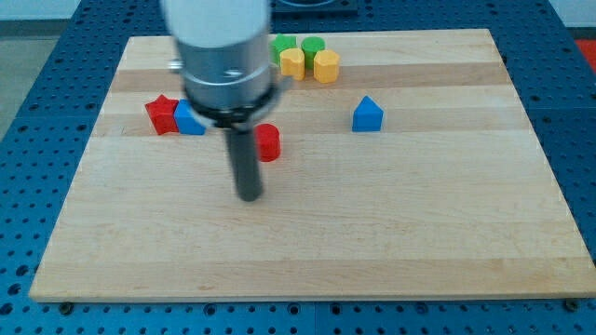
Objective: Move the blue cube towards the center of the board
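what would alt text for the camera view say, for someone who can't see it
My tip rests on a wooden board, below a red cylinder and right of the blue cube, which touches a red star. Two green blocks and two yellow blocks cluster at the view's top; a blue block sits right.

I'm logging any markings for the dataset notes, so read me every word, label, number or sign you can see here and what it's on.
None: no text shows on the wooden board, the coloured blocks, the arm's silver housing or the blue perforated table.
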Motion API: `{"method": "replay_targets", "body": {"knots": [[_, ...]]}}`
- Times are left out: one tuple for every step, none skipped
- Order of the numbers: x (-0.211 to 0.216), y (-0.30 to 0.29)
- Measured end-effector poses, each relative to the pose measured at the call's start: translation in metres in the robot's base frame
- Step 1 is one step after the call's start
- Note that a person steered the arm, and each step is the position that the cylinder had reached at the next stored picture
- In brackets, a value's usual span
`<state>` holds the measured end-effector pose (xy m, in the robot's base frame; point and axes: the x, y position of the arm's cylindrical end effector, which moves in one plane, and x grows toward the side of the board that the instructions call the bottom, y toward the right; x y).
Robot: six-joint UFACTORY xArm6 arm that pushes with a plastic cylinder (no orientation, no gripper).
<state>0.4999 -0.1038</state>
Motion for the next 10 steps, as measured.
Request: {"method": "replay_targets", "body": {"knots": [[-0.020,-0.060],[-0.053,-0.110],[-0.078,-0.142],[-0.091,-0.146],[-0.102,-0.146],[-0.122,-0.140],[-0.125,-0.119],[-0.125,-0.095],[-0.121,-0.080],[-0.113,-0.071]]}}
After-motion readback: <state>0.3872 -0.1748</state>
